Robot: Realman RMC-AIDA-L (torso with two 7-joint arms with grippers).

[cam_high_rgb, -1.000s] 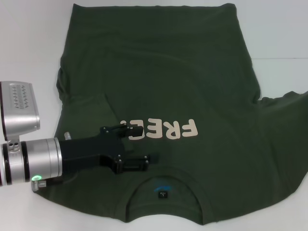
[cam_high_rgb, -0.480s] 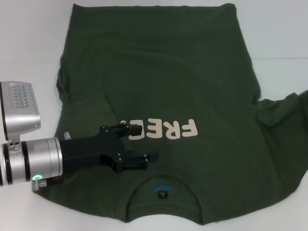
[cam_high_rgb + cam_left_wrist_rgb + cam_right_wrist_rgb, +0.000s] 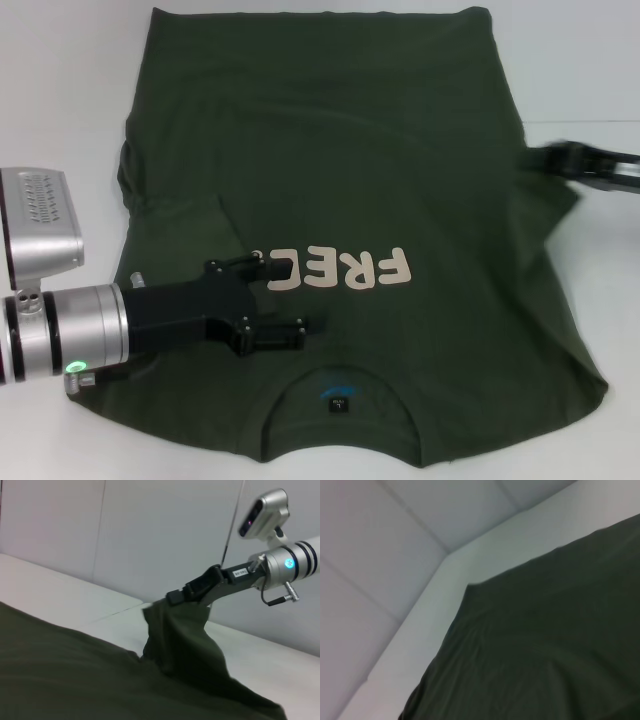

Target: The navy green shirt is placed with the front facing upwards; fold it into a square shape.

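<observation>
Head view, nearest first: the navy green shirt point(image 3: 330, 200) lies front up on the white worktop point(image 3: 60, 80), its collar at six o'clock and its hem at twelve. The left sleeve is already folded in over the chest. Above that fold, at about eight o'clock, hangs the left gripper point(image 3: 290, 300), its dark fingers point(image 3: 285, 337) spread apart and holding nothing, just beside the cream lettering point(image 3: 340, 268).

Farther off, at about three o'clock, the right gripper point(image 3: 545, 158) has the right sleeve pinched shut between its fingers and raised off the worktop; the left wrist view shows the cloth hanging from that gripper point(image 3: 172, 597) in a limp peak.

The shirt looks light, soft and wholly limp, so it should drape and crease wherever it is unsupported. It will likely fold cleanest if taken by a seam, the sleeve cuff or the hem corners, where the layers are thickest. Carried inward, the sleeve should be laid flat rather than dropped, lest it bunch.
</observation>
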